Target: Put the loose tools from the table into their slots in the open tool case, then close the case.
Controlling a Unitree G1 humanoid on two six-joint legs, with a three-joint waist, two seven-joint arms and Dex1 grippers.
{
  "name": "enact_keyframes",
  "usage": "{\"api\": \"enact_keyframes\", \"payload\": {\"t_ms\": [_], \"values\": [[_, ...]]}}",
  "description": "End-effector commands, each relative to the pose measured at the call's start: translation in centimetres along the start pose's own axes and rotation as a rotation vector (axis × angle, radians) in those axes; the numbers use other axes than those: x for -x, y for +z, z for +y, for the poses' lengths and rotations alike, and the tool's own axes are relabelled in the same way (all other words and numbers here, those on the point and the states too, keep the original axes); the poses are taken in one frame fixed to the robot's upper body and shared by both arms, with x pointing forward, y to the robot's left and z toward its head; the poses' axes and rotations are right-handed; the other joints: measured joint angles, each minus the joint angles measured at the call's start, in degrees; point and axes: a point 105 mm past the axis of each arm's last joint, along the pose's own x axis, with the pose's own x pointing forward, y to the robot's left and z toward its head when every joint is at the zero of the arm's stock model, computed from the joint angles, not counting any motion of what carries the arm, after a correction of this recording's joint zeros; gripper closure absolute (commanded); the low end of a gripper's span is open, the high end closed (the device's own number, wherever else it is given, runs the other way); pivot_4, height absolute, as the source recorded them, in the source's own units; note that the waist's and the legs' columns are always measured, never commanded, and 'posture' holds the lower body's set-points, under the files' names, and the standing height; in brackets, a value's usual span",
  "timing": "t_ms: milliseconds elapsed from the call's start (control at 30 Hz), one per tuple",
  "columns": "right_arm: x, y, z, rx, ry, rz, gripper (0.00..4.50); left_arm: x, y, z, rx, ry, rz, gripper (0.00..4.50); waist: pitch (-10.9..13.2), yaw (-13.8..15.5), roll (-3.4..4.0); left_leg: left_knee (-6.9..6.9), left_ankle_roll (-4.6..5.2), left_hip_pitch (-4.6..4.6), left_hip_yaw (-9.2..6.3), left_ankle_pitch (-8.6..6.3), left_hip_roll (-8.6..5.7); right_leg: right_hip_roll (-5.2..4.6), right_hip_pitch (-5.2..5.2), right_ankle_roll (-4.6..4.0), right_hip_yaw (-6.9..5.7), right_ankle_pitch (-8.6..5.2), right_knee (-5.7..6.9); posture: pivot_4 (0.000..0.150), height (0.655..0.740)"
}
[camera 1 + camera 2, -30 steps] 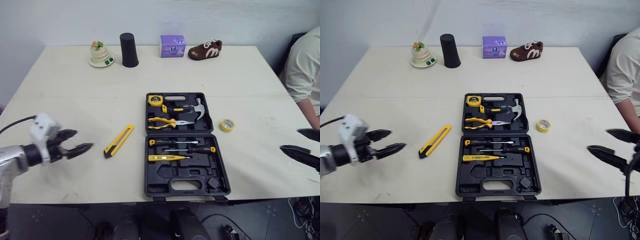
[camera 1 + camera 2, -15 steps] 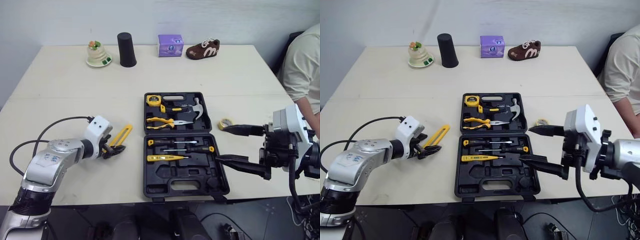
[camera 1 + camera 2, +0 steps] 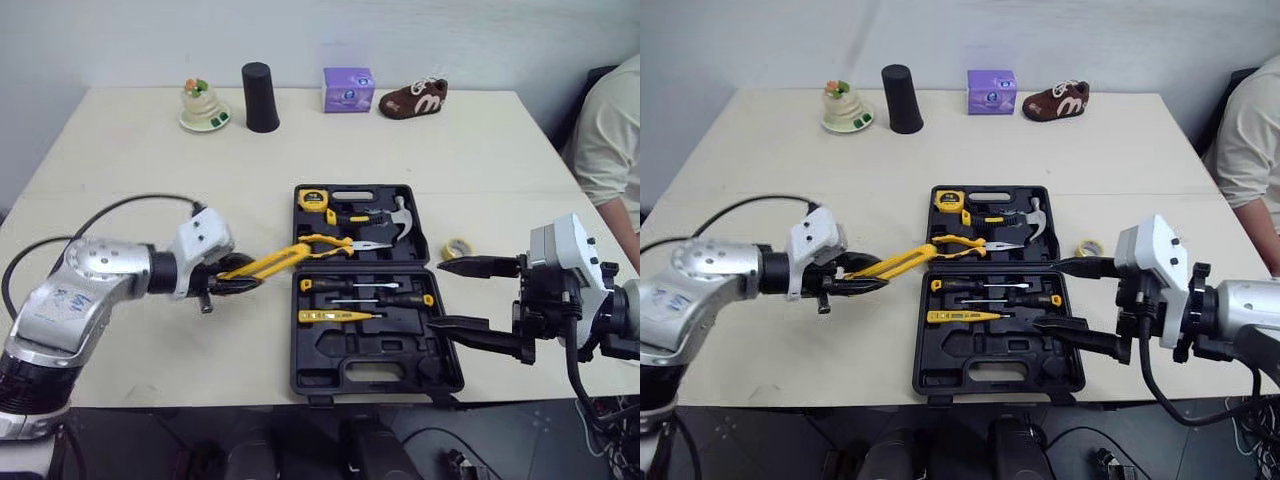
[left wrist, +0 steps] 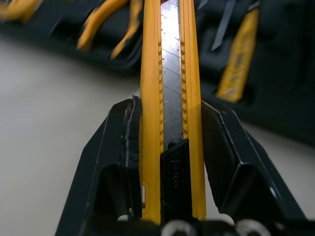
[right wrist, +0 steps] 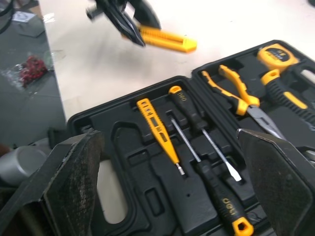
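Steel and yellow plastic sit between the fingers of my left gripper (image 3: 228, 283): it is clamped on the yellow utility knife (image 3: 275, 262), one finger on each long side of the handle, over the table (image 3: 130, 180) toward its left edge. The knife points at the open tool case (image 3: 325, 355), and its free end reaches over the case's left rim, close to the handles of the pliers (image 3: 345, 243). The case lies flat near the table's front edge, about midway along it. Its far half holds a tape measure (image 3: 312, 198), a hammer (image 3: 385, 213) and the pliers. Its near half holds two screwdrivers (image 3: 365, 285) and a yellow tester pen (image 3: 335, 316), with bare moulded slots in front of them. A small roll of yellow tape (image 3: 457, 248) lies loose on the table just beside the case's right rim. My right gripper (image 3: 436, 294) is at the case's right side with its fingers wide apart and nothing between them, the tips reaching in over the near half. Along the table's far edge stand a small ornament (image 3: 203, 105), a black cup (image 3: 261, 98), a purple box (image 3: 348, 89) and a brown shoe (image 3: 412, 99). A person's sleeve (image 3: 610, 150) shows past the right edge.
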Motion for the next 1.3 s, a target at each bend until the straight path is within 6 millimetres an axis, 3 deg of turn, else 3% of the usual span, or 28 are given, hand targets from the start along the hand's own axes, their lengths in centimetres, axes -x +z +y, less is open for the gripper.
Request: {"api": "enact_keyframes", "payload": {"t_ms": [33,133,267,533,733,1000,1100,1233,1300], "values": [[0.8,-0.5,1.5,-0.017,0.046,0.045,0.00,-2.3,1.2,-4.5,0.028,-0.305,0.041,3.27,0.00,0.49,0.00,0.02,0.01,-0.02,-0.04,0.00,-0.20,0.03,0.02,0.01,0.01,0.00,-0.02,0.150,0.7296],[1.4,-2.1,2.1,-0.070,0.042,0.094,0.00,-4.5,1.3,-6.2,-0.015,-0.422,0.096,3.27,0.00,1.02,-0.01,0.04,0.00,-0.01,-0.11,0.00,-0.25,0.14,0.05,0.04,0.07,-0.01,-0.03,0.150,0.7296],[2.2,-3.2,2.3,-0.112,0.013,0.134,0.00,-7.9,1.5,-5.6,-0.072,-0.355,0.153,3.27,0.00,0.94,-0.01,0.21,0.08,-0.02,-0.15,0.04,-0.29,0.36,0.12,0.16,0.22,0.05,0.00,0.150,0.7296],[2.9,-3.8,2.7,-0.142,-0.014,0.161,0.00,-11.1,1.4,-6.5,-0.011,-0.371,0.200,3.27,0.00,1.01,-0.01,0.23,0.12,0.03,-0.16,0.08,-0.21,0.71,0.08,0.26,0.72,0.10,0.04,0.150,0.7296],[3.3,-4.4,2.8,-0.166,-0.033,0.180,0.00,-12.2,1.3,-7.4,0.008,-0.399,0.213,3.27,0.00,1.05,0.00,0.27,0.12,0.02,-0.15,0.08,-0.23,0.69,0.08,0.27,0.78,0.11,0.07,0.150,0.7296],[2.9,-5.0,2.9,-0.190,-0.035,0.172,0.00,-13.1,0.5,-7.1,-0.019,-0.383,0.245,3.27,-0.01,0.93,0.01,0.26,0.12,0.08,-0.12,0.08,-0.21,0.72,0.10,0.27,0.84,0.11,0.10,0.150,0.7296],[2.8,-5.1,2.7,-0.189,-0.036,0.171,0.00,-13.1,0.9,-7.2,-0.020,-0.398,0.228,1.74,-0.01,1.00,0.01,0.26,0.11,0.11,-0.12,0.09,-0.21,0.73,0.11,0.26,0.83,0.11,0.12,0.150,0.7296],[2.7,-5.0,2.6,-0.186,-0.036,0.167,0.00,-12.6,2.6,-6.2,-0.005,-0.363,0.150,0.05,-0.01,1.11,0.01,0.26,0.13,0.07,-0.12,0.08,-0.25,0.67,0.10,0.27,0.83,0.11,0.09,0.150,0.7296],[2.7,-4.9,2.6,-0.185,-0.039,0.162,0.00,-11.3,3.8,-6.4,-0.027,-0.411,0.069,0.05,-0.01,1.05,0.01,0.29,0.13,0.07,-0.12,0.07,-0.25,0.67,0.10,0.27,0.84,0.11,0.09,0.150,0.7296]]}}
